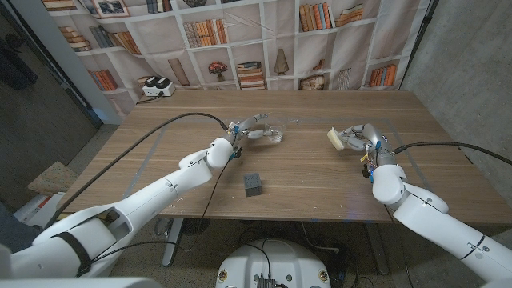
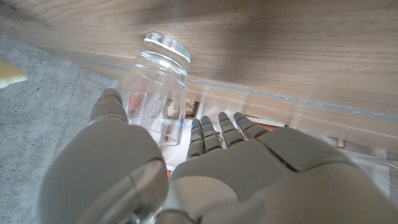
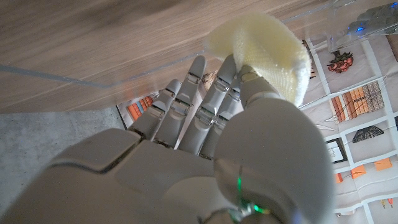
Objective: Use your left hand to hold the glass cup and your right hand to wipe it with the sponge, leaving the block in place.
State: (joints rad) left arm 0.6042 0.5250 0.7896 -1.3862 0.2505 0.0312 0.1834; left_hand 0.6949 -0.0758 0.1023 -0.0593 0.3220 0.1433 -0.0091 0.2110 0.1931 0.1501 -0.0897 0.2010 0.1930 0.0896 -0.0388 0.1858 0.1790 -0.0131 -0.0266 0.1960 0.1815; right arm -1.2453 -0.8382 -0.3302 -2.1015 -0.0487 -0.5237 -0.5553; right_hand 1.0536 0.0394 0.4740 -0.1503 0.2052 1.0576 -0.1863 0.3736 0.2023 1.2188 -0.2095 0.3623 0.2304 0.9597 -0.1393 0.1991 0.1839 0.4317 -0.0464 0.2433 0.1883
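The clear glass cup (image 1: pixel 273 134) is just above the table's far middle, and my left hand (image 1: pixel 246 130) grips it. In the left wrist view the cup (image 2: pixel 154 78) sits between the thumb (image 2: pixel 111 107) and the fingers (image 2: pixel 219 129), base pointing away from the palm. My right hand (image 1: pixel 362 141) is to the cup's right, apart from it, and pinches the pale yellow sponge (image 1: pixel 337 138). The right wrist view shows the sponge (image 3: pixel 268 45) squeezed between thumb and fingertips. The small dark grey block (image 1: pixel 254 184) stands on the wooden table (image 1: pixel 320 184), nearer me than the cup.
A white device (image 1: pixel 156 86) sits at the table's far left corner. A bookshelf backdrop (image 1: pixel 240 40) hangs behind the table. Black cables (image 1: pixel 152 140) run along my left arm, and a second cable runs from my right wrist.
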